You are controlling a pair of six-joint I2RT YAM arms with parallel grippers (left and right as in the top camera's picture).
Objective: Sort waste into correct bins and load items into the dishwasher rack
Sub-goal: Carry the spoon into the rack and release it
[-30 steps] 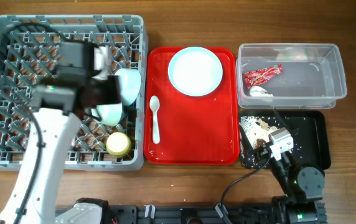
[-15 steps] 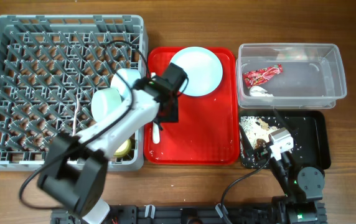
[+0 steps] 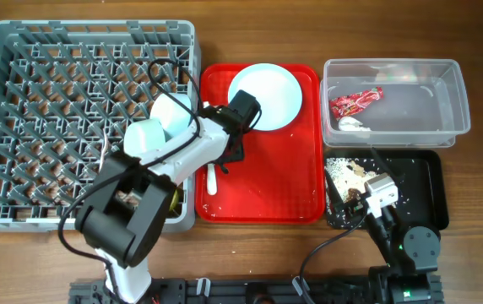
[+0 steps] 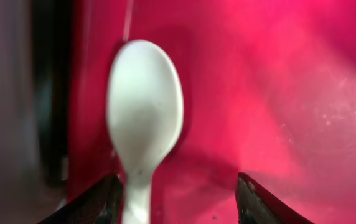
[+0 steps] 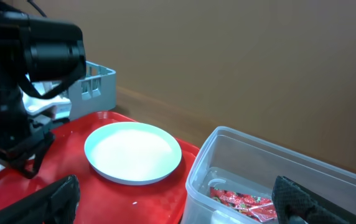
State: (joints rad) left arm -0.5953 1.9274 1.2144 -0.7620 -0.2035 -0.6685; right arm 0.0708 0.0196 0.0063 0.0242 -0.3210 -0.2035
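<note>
My left gripper (image 3: 225, 157) is open and low over the red serving tray (image 3: 284, 181). In the left wrist view it (image 4: 178, 202) straddles the white spoon (image 4: 145, 109), whose handle runs down beside the left finger. The spoon handle (image 3: 211, 180) shows overhead. The pale blue plate (image 3: 265, 95) lies at the tray's back. Two bowls (image 3: 167, 114) (image 3: 144, 139) and the partly hidden yellow cup (image 3: 174, 199) are in the grey rack (image 3: 22, 51). My right gripper (image 3: 358, 201) is open and empty (image 5: 178, 208) by the black tray (image 3: 427, 190).
The clear tub (image 3: 448, 93) holds the red wrapper (image 3: 355, 101) and a white napkin (image 3: 353, 124). Food scraps (image 3: 347, 169) lie in the black tray's left part. My left arm crosses the rack's right edge onto the red tray. The right wrist view shows the plate (image 5: 133, 151) and the tub (image 5: 271, 149).
My left arm has swung right from over the rack onto the red tray and come down over the spoon. The bowls stay in the rack. The right arm has not moved.
</note>
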